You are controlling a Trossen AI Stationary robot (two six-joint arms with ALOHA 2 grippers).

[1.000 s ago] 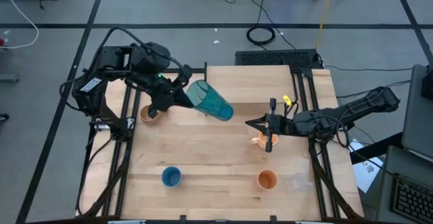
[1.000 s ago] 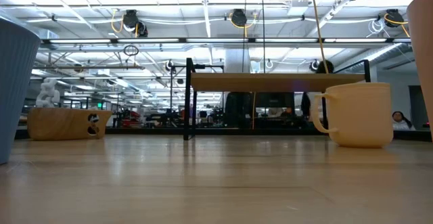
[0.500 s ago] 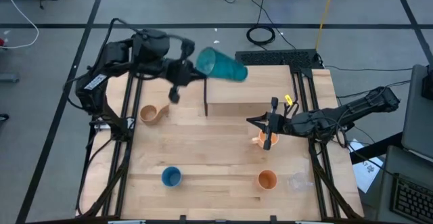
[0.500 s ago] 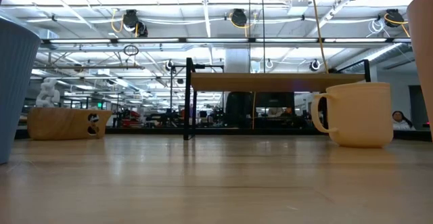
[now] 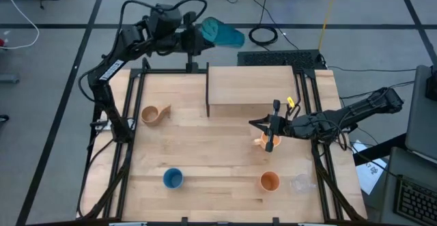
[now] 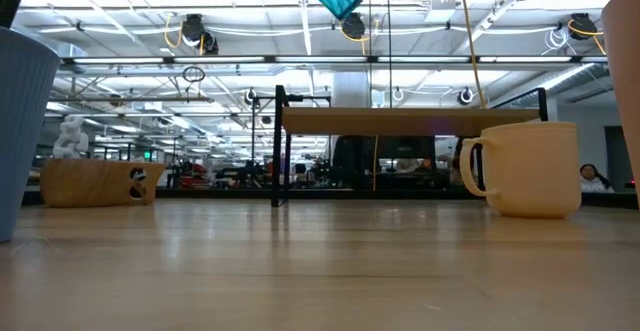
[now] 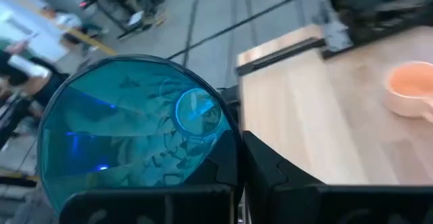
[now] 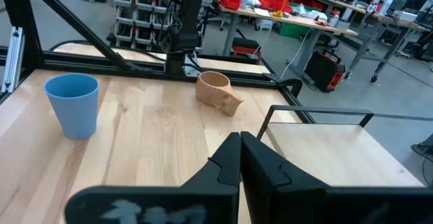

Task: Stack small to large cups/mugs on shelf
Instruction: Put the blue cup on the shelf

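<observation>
Left gripper (image 5: 198, 40) grips the teal tumbler (image 5: 222, 32), tilted, beyond the table's far edge; right gripper (image 5: 272, 127) hangs clenched above the orange handled mug (image 5: 263, 142).

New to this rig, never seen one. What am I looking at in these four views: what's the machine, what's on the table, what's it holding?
Two dark robot arms at a wooden table. The overhead view shows both; the low view looks level across the table; each wrist view looks past that arm's fingers. The left gripper is shut on a tall translucent teal tumbler, raised beyond the table's far edge. The right gripper is shut, empty, above an orange handled mug. Also there: a low light-wood shelf, brown wooden mug, blue cup, orange cup, clear cup.
</observation>
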